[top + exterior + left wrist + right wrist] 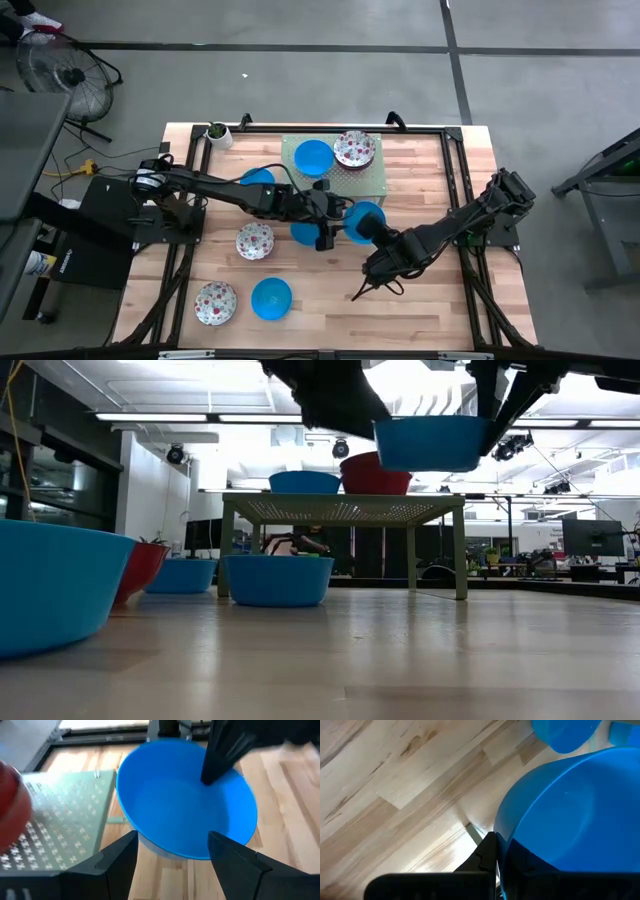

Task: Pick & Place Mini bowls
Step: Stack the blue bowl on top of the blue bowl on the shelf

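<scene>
My right gripper (374, 233) is shut on a plain blue mini bowl (364, 219), lifted near the table's middle; the bowl also shows in the low view (430, 442). My left gripper (325, 228) is open just left of this bowl, with its fingers (116, 865) at either side of the bowl's near rim (185, 854). I cannot tell whether they touch it. A blue bowl (313, 157) and a floral bowl (354, 148) sit on the green perforated stand (375, 178). Another blue bowl (303, 234) lies on the table under my left gripper. My right gripper holds the lifted blue bowl by its rim (501, 837) on the side toward the table's right. One finger (487, 856) is outside the wall and the other (220, 755) reaches inside. The fingers come slanting down from the right. The bowl hangs level, clear of the table.
Floral bowls (254, 240) (215, 302) and a blue bowl (271, 298) lie at the front left. Another blue bowl (258, 179) sits partly under my left arm. A small white pot with a plant (218, 133) stands at the far left. The front right has bare wood.
</scene>
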You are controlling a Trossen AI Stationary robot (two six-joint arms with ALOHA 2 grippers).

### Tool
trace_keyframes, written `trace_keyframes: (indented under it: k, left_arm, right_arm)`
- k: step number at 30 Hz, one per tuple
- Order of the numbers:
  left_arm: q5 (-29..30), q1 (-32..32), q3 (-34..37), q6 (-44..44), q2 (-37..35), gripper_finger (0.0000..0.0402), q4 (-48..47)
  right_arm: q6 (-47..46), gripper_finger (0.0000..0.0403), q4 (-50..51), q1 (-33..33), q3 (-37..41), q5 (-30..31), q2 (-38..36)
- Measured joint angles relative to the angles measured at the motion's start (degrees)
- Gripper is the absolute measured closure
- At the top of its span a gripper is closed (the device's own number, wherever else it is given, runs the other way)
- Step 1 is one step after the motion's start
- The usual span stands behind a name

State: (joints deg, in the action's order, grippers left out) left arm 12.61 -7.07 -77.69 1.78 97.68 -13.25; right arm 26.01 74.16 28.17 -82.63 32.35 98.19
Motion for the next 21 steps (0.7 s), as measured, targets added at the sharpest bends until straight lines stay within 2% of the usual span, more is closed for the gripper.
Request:
trace_keyframes:
  k: [5, 9, 14, 21]
  left_arm:
    - [0.0, 0.0, -0.1, 0.7, 0.8, 0.0172, 0.2]
    - [-1.4, 1.2, 0.0, 3.3, 1.9, 0.0199, -0.2]
    - [-2.8, 2.3, 0.0, 5.5, 1.9, 0.0255, -0.3]
    - [-2.9, 3.3, 0.0, 6.3, 1.9, 0.0355, -0.2]
  right_arm:
    - [2.3, 0.0403, -0.9, 0.4, 0.0, -0.2, 0.0]
    - [2.7, 0.0402, -2.4, 0.5, 0.1, -2.8, 0.1]
    - [2.6, 0.0402, -2.9, 0.5, 0.1, -2.3, 0.1]
    - [2.5, 0.0402, -3.3, 0.4, 0.1, -2.4, 0.1]
